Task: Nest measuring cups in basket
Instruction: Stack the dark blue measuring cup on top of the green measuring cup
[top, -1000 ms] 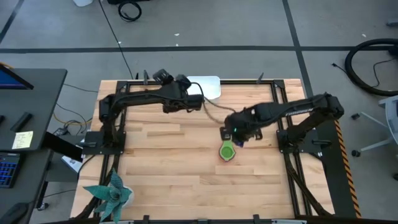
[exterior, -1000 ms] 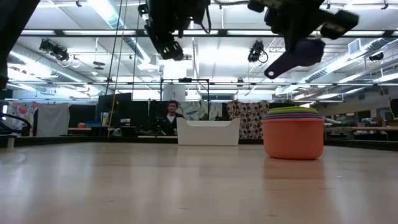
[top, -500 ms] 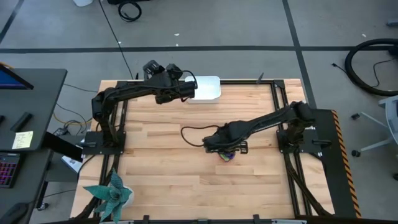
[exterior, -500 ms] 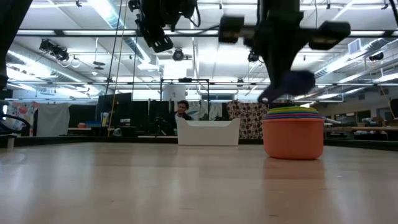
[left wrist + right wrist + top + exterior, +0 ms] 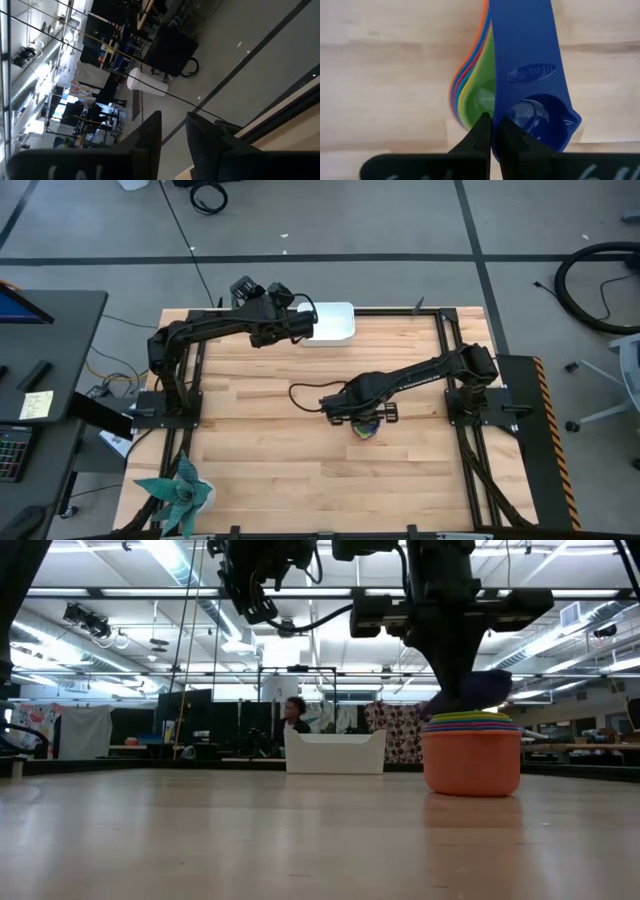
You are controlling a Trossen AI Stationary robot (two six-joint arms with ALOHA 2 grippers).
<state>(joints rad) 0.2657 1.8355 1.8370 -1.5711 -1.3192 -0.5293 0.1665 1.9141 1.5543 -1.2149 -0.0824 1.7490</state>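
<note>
The right claw point(image 5: 365, 418) is reaching in from the right edge of the high view and sitting just right of the frame's centre, directly over the stack of measuring cups point(image 5: 366, 428) on the wooden counter point(image 5: 260, 470). In the right wrist view, the claw's two dark fingers point(image 5: 481, 135) are pinched together on the rim of the dark blue cup point(image 5: 530, 85), gripping it. The dark blue cup is lying over the green cup point(image 5: 479, 95), and the coloured edges of the other nested cups are showing beside it. In the low view, the stack point(image 5: 472, 753) is standing at the right of the frame with an orange cup outermost, and the dark blue cup point(image 5: 478, 690) is sitting right at the top of the stack.

The left claw point(image 5: 303, 326) is hovering in the upper middle of the high view, at the edge of the white basket point(image 5: 335, 322), which is resting at the counter's far edge, well apart from the stack. In the left wrist view, its fingers point(image 5: 150, 135) are standing slightly apart with nothing between them. A person point(image 5: 295, 712) is showing behind the basket point(image 5: 335, 752) in the low view.
</note>
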